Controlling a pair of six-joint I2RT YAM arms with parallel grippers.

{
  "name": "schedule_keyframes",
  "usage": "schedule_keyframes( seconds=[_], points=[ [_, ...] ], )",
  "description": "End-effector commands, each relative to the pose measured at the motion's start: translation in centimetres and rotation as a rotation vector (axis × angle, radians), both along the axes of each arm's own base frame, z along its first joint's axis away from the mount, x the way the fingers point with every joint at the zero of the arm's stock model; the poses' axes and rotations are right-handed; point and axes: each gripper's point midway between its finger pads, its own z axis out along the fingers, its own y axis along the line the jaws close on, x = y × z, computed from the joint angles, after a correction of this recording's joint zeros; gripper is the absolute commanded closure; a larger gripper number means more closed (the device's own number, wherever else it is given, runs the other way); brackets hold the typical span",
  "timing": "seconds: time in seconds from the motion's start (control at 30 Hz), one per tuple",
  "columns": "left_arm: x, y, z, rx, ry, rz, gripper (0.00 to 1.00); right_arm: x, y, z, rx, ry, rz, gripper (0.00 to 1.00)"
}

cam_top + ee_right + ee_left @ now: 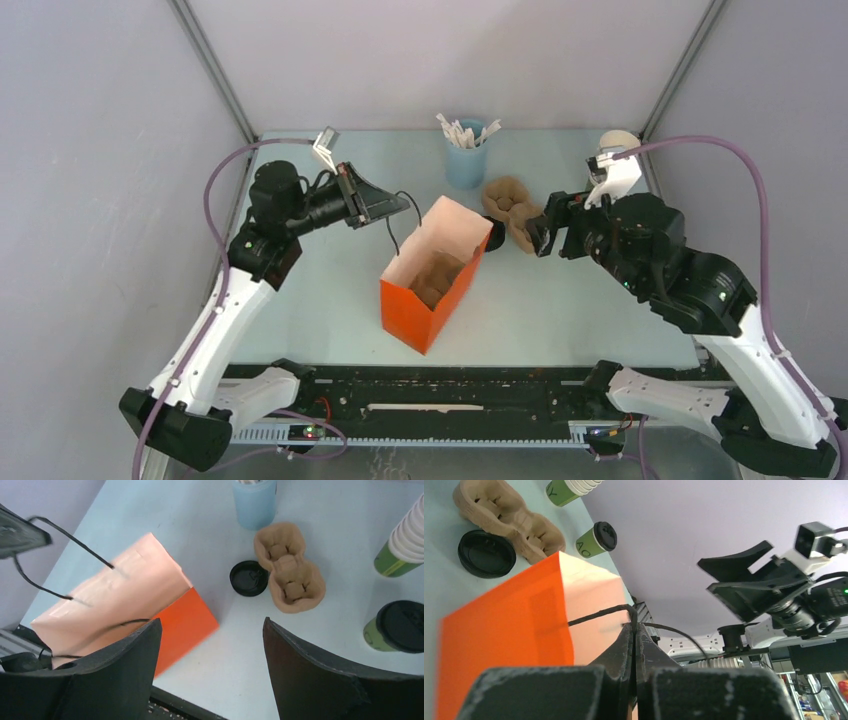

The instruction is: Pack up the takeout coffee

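Centrally, orange bag holding brown carrier, takeout coffee outside it.

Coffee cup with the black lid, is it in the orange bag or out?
Out. The lidded coffee cup stands on the table near the cup carrier, apart from the orange bag.

We see a pale blue-green table closed in by plain grey-lilac walls on three sides (metal struts run up the two back corners), all under soft, even light.
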Motion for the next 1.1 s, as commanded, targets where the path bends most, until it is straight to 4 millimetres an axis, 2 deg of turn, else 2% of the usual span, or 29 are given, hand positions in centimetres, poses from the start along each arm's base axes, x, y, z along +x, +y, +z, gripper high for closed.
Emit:
schedule_keyframes(
  seconds=[0.0,0.03,0.1,0.2,0.3,0.4,0.5,0.6,0.7,0.77,0.9,0.97,1.0,1.03,1.07],
  points=[
    [0.2,0.8,0.8,0.024,-0.013,0.041,1.00,0.5,1.5,-2.0,0.068,0.101,-0.003,0.17],
    [0.1,0.8,-0.2,0.032,0.018,0.038,1.00,0.5,1.5,-2.7,0.087,0.137,-0.027,0.16],
    [-0.2,0.5,-1.6,0.011,0.060,0.017,1.00,0.6,1.9,-4.2,0.134,0.228,-0.064,0.02],
    [-0.4,0.5,-2.1,-0.019,0.056,0.022,1.00,0.1,4.7,-5.9,0.204,0.365,-0.005,0.00],
    [-0.5,0.7,-2.0,-0.010,0.042,0.034,1.00,-0.1,6.9,-6.5,0.237,0.403,0.026,0.00],
    [-0.6,0.9,-1.9,0.011,0.026,0.036,1.00,-1.1,9.2,-5.9,0.315,0.419,0.070,0.00],
    [-0.7,1.0,-2.1,0.036,0.022,0.036,1.00,-1.7,10.9,-4.7,0.504,0.484,0.056,0.00],
    [-0.6,1.1,-2.1,0.041,0.018,0.037,1.00,-2.7,13.2,-3.1,0.662,0.497,0.115,0.01],
    [-0.6,1.1,-2.1,0.042,0.015,0.040,1.00,-2.7,15.0,-2.0,0.798,0.493,0.138,0.03],
    [-0.6,1.1,-2.0,0.041,0.013,0.041,1.00,-2.6,16.4,-2.0,0.845,0.530,0.143,0.04],
    [-0.6,1.2,-1.7,0.038,0.003,0.050,1.00,-2.0,18.9,-0.1,0.920,0.476,0.192,0.12],
    [-0.7,1.4,-1.5,0.042,-0.001,0.063,1.00,-1.3,19.4,0.4,0.940,0.441,0.187,0.21],
    [-0.6,1.7,-1.3,0.049,-0.005,0.078,1.00,-0.9,19.4,0.5,0.946,0.427,0.182,0.30],
    [-0.5,2.1,-1.0,0.062,-0.014,0.103,1.00,-0.4,19.4,0.9,0.953,0.413,0.187,0.49],
    [-0.6,2.5,-0.4,0.075,-0.031,0.120,1.00,-0.4,19.4,1.6,0.960,0.402,0.201,0.57]
  ],
)
